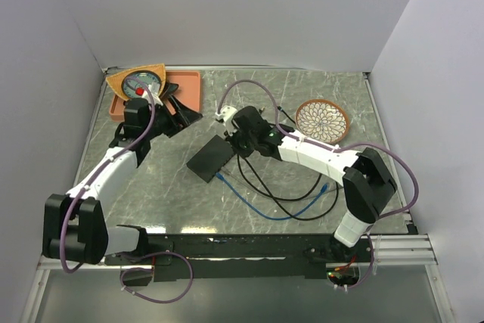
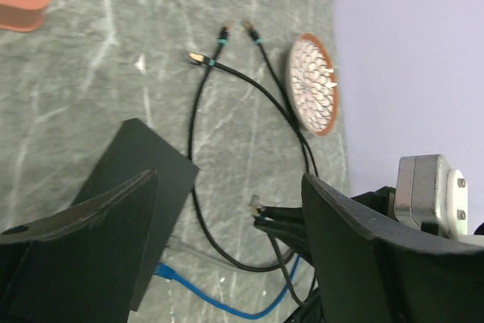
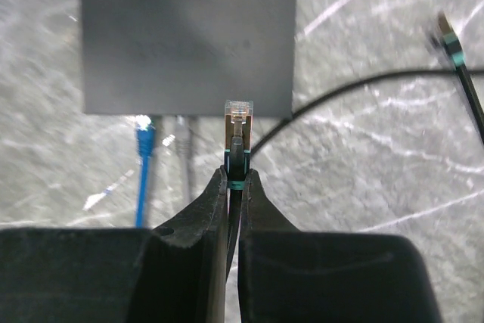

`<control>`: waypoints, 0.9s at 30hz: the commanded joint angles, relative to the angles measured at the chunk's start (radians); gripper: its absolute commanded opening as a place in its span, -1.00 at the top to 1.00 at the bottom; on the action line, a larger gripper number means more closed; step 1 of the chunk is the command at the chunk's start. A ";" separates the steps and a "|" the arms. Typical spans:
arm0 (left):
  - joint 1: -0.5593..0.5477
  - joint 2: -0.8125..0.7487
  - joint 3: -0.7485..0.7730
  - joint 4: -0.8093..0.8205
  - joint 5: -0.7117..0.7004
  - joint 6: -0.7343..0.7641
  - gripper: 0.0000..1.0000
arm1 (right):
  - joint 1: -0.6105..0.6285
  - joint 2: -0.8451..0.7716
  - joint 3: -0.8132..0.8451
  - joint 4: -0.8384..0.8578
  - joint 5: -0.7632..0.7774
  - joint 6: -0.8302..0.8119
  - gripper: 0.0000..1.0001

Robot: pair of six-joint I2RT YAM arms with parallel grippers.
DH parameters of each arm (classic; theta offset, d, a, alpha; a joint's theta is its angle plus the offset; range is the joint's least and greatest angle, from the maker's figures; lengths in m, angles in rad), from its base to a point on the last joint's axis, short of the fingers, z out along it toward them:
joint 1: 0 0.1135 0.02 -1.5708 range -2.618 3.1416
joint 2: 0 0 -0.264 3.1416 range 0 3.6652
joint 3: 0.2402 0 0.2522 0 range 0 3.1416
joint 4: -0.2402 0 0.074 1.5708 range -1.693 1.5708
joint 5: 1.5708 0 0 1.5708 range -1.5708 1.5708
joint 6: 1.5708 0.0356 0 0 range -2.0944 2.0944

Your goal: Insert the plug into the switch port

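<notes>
My right gripper (image 3: 238, 175) is shut on the black cable just behind its clear-tipped plug (image 3: 238, 113), at the teal band. The plug points at the near long edge of the flat black switch box (image 3: 187, 47) and stops just short of it, toward the right end. The switch port itself is hidden along that edge. From above, the right gripper (image 1: 231, 138) hovers at the box's (image 1: 210, 158) far right corner. My left gripper (image 2: 228, 179) is open with nothing between its fingers, and it sits (image 1: 179, 113) left of the box, by the tray.
A blue cable (image 3: 144, 141) and a grey cable (image 3: 181, 138) enter the box's near edge. Loose black cable ends (image 2: 198, 58) lie on the marble. A patterned plate (image 1: 322, 120) sits at right. An orange tray (image 1: 185, 88) holding a gauge (image 1: 140, 83) stands at the back left.
</notes>
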 commanded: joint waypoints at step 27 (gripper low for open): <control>-0.007 0.433 0.029 0.180 0.043 0.084 -0.68 | -0.035 0.150 -0.058 0.075 -0.184 0.007 1.00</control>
